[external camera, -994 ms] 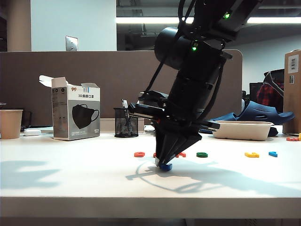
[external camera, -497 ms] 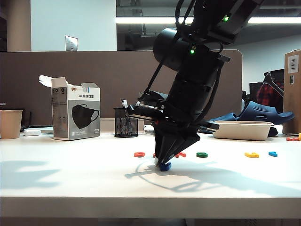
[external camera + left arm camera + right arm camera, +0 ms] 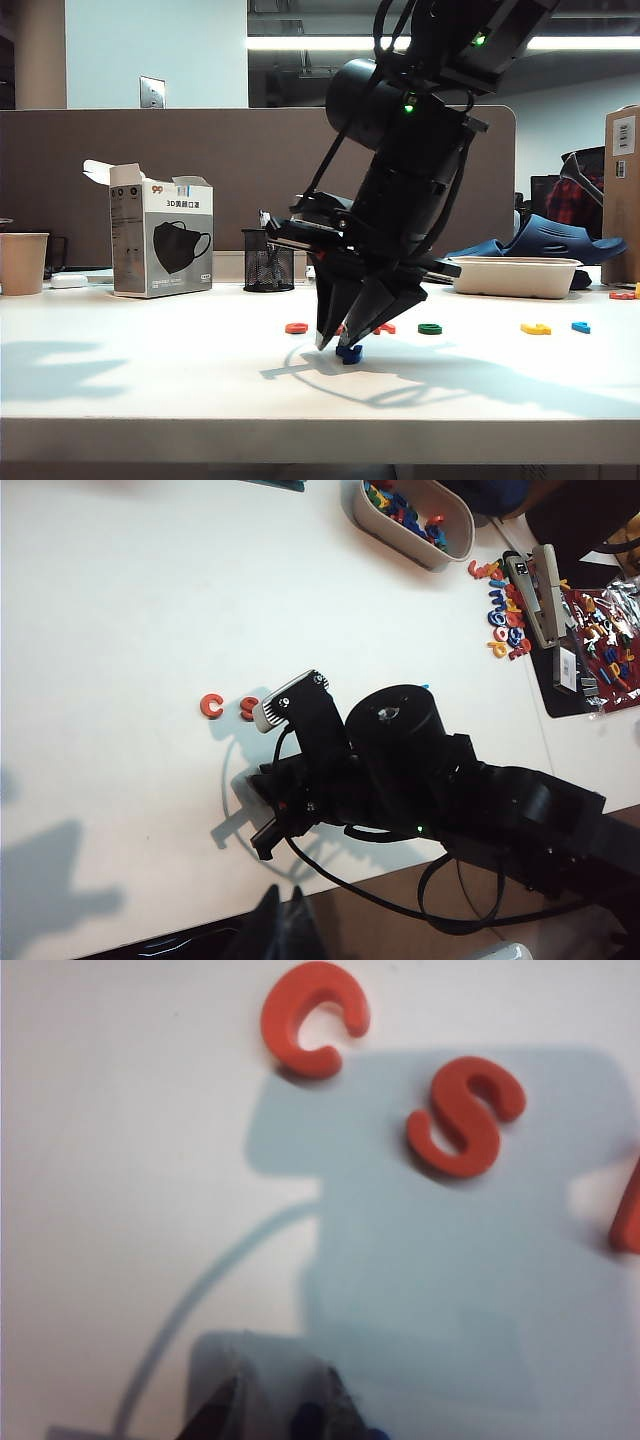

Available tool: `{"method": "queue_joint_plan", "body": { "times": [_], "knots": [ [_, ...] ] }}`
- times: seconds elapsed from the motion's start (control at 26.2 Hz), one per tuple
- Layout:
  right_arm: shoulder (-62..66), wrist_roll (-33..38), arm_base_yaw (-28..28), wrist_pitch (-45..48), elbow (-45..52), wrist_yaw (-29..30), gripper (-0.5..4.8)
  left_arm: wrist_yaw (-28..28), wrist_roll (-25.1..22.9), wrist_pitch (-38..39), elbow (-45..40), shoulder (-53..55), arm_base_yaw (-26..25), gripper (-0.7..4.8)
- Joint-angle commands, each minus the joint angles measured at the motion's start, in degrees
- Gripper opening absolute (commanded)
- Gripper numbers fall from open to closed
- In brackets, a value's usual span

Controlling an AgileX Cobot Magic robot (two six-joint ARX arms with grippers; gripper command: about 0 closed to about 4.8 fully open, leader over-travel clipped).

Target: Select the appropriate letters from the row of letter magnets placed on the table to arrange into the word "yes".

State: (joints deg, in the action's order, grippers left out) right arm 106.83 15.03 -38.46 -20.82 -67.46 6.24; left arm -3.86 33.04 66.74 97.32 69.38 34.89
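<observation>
The dark blue Y (image 3: 349, 352) lies on the table (image 3: 150, 370) under the parted right claw (image 3: 343, 338)

Bright overhead light, soft shadows, blurry right wrist view.

Letter magnets on the table (image 3: 150, 370), by colour

One dark blue (image 3: 349, 353), one green (image 3: 430, 328), one yellow (image 3: 535, 328), one light blue (image 3: 580, 327); orange-red perhaps three, one (image 3: 296, 327) clear, others partly hidden behind the arm; more, in mixed colours, by the stapler.
</observation>
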Motion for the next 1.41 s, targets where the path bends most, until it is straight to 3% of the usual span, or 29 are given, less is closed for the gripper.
{"method": "queue_joint_plan", "body": {
  "times": [0.04, 0.46, 0.96, 1.15, 1.41],
  "knots": [
    [-0.7, 0.15, 0.0, 1.05, 0.07, 0.09, 0.95, 0.15, -0.2, -0.42, 0.2, -0.13, 0.04, -0.05],
    [-1.51, 0.17, 0.35, 3.63, -0.68, 0.04, 0.95, 0.15, -0.2, -0.42, 0.2, -0.13, 0.04, -0.05],
    [-1.51, 0.17, 2.97, -14.67, -16.9, -5.27, 0.96, 0.17, -0.2, -0.42, 0.2, -0.13, 0.04, -0.05],
    [-1.49, 0.15, 4.46, -21.73, -21.27, -8.31, 1.6, 0.15, -0.2, -0.42, 0.2, -0.13, 0.04, -0.05],
    [-1.4, 0.17, 7.82, -28.96, -21.97, -7.8, 2.17, 0.15, -0.2, -0.42, 0.2, -0.13, 0.04, -0.05]
  ]
}}
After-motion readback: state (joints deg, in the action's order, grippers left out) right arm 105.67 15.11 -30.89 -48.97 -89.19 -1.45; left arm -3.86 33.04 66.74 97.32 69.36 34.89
